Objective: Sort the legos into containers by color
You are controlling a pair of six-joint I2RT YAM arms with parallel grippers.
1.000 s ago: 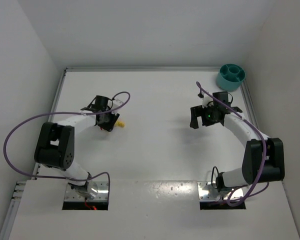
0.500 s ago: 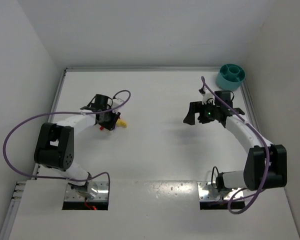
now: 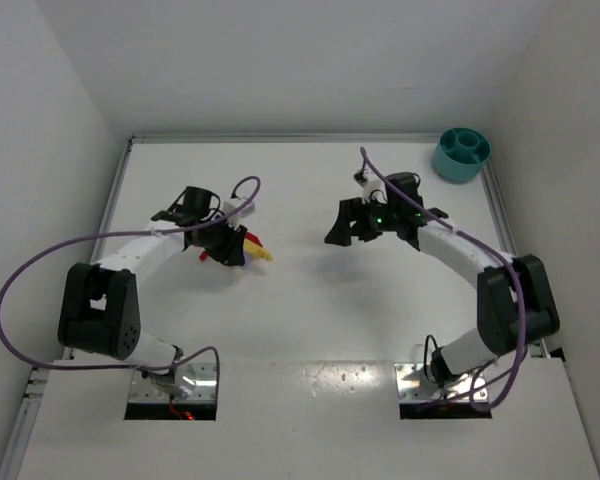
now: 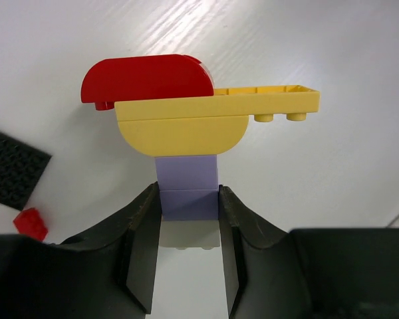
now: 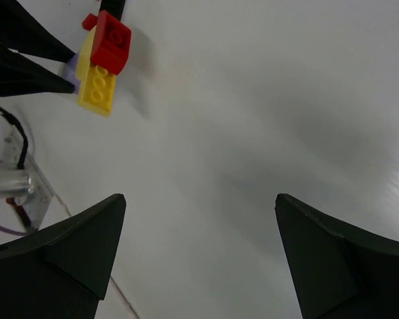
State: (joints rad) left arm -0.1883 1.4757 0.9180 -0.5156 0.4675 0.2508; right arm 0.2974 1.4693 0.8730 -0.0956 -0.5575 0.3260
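My left gripper (image 4: 188, 199) is shut on the purple brick (image 4: 187, 179) in the middle of a joined lego stack. A yellow brick (image 4: 186, 126) and a red brick (image 4: 146, 78) sit above the purple one. In the top view the left gripper (image 3: 235, 250) holds this stack (image 3: 259, 251) at the table's left middle. My right gripper (image 3: 342, 228) is open and empty at the table's centre, facing the stack. The stack also shows in the right wrist view (image 5: 101, 63), far ahead of the wide-apart fingers. The teal bowl (image 3: 461, 153) stands at the back right corner.
A black lego plate (image 4: 10, 166) and a small loose red brick (image 4: 30, 222) lie on the table left of the left gripper. The red brick also shows in the top view (image 3: 204, 256). White walls bound the table at the left, back and right.
The right arm has swung left from near the bowl to the table's centre, still open. The left gripper has moved a little right and forward with the stack in it.
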